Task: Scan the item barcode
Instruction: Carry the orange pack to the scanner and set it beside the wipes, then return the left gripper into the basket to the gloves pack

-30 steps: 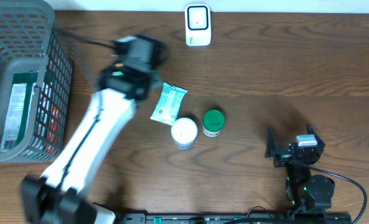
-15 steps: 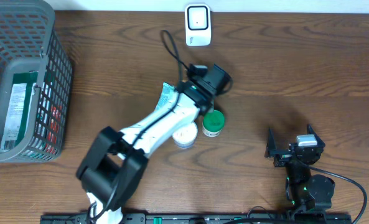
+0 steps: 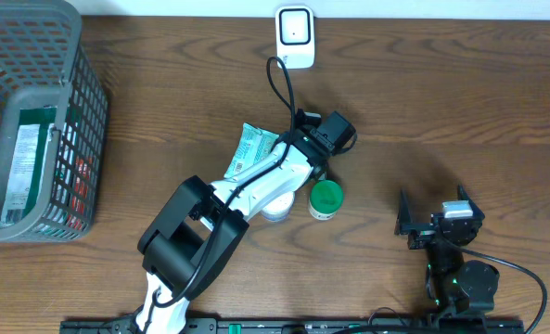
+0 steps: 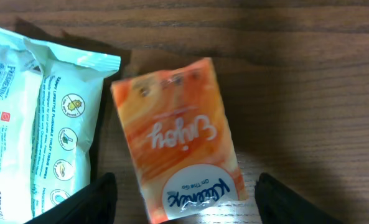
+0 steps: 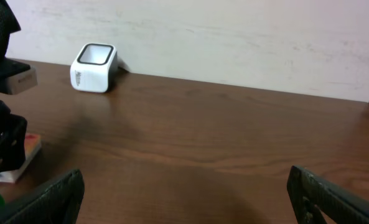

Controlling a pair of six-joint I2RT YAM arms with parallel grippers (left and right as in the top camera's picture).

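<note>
Spotted left gripper spread wide over orange pack, not touching it, wipes just left. Saw right gripper gaping wide too, near right, well apart.

dark brown wood-grain table meets a pale, faintly scuffed wall along its far edge.
</note>
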